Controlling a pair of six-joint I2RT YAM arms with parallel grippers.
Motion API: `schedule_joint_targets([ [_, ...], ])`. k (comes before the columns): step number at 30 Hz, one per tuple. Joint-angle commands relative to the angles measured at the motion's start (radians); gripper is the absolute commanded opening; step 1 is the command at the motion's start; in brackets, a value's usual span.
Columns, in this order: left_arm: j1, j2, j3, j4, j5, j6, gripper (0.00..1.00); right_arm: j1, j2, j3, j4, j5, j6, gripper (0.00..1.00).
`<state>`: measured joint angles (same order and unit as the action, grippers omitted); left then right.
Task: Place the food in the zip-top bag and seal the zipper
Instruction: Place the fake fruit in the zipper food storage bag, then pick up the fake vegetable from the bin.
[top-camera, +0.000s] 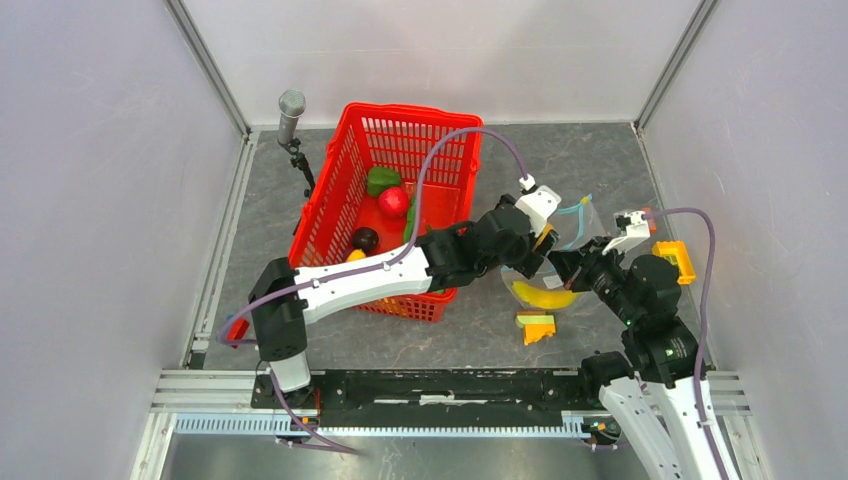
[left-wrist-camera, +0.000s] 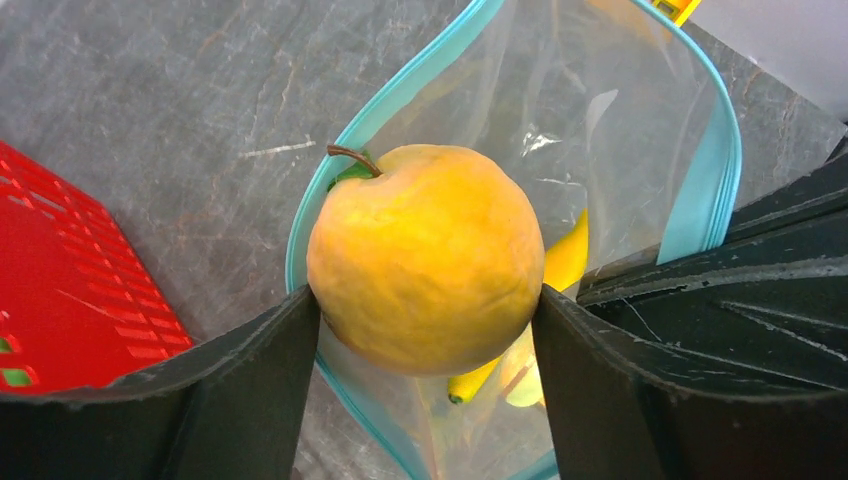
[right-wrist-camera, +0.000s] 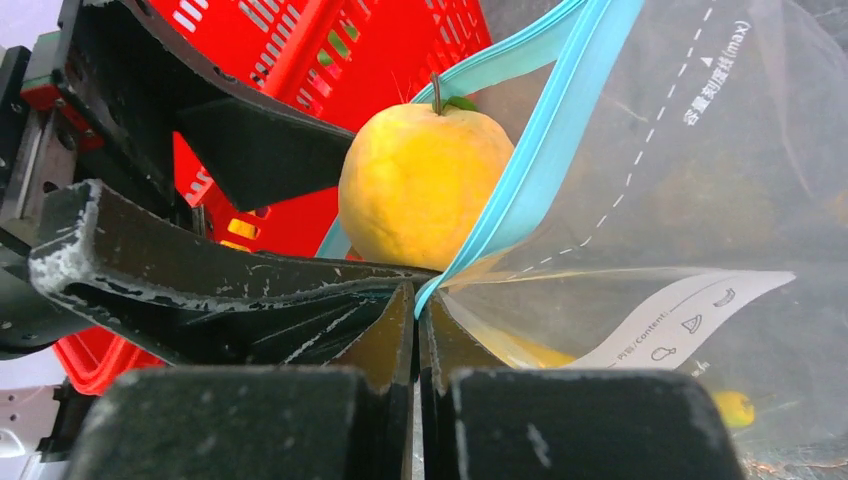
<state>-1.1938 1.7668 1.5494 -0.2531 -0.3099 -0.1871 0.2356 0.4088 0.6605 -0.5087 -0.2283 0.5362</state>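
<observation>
My left gripper (left-wrist-camera: 425, 296) is letting go of a round yellow-orange fruit (left-wrist-camera: 425, 258) with a brown stem over the open mouth of the clear zip-top bag (left-wrist-camera: 610, 130). The light blue zipper (left-wrist-camera: 700, 190) rings the mouth. A yellow banana (left-wrist-camera: 568, 255) lies inside the bag. My right gripper (right-wrist-camera: 418, 300) is shut on the zipper (right-wrist-camera: 540, 140) at the bag's near edge, holding the mouth up. From above, both grippers meet at the bag (top-camera: 578, 222) right of the basket. More food sits in the basket: a red apple (top-camera: 393, 201), a green pepper (top-camera: 381, 180) and a dark eggplant (top-camera: 364, 239).
The red lattice basket (top-camera: 340, 190) stands left of the bag, close to my left arm. A yellow-green-orange block stack (top-camera: 536, 326) lies in front of the bag. A small yellow crate (top-camera: 676, 260) sits at the right. A grey microphone on a stand (top-camera: 290, 115) rises at the back left.
</observation>
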Motion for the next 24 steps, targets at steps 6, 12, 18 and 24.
schedule_joint_targets([
  [6, 0.06, -0.093, 0.02, 0.054, 0.254, 0.042, 1.0, 0.004, -0.055, 0.061, 0.097, 0.15, 0.117, 0.0],
  [12, 0.154, -0.251, -0.08, 0.151, 0.455, -0.036, 1.0, 0.004, -0.023, 0.029, 0.149, 0.179, 0.137, 0.0],
  [18, 0.242, -0.421, -0.144, 0.047, 0.357, 0.013, 1.0, 0.004, 0.013, 0.046, 0.156, 0.333, 0.088, 0.0],
  [24, 0.399, -0.471, -0.22, 0.003, 0.315, -0.001, 1.0, 0.004, 0.032, 0.08, 0.14, 0.419, 0.033, 0.0],
])
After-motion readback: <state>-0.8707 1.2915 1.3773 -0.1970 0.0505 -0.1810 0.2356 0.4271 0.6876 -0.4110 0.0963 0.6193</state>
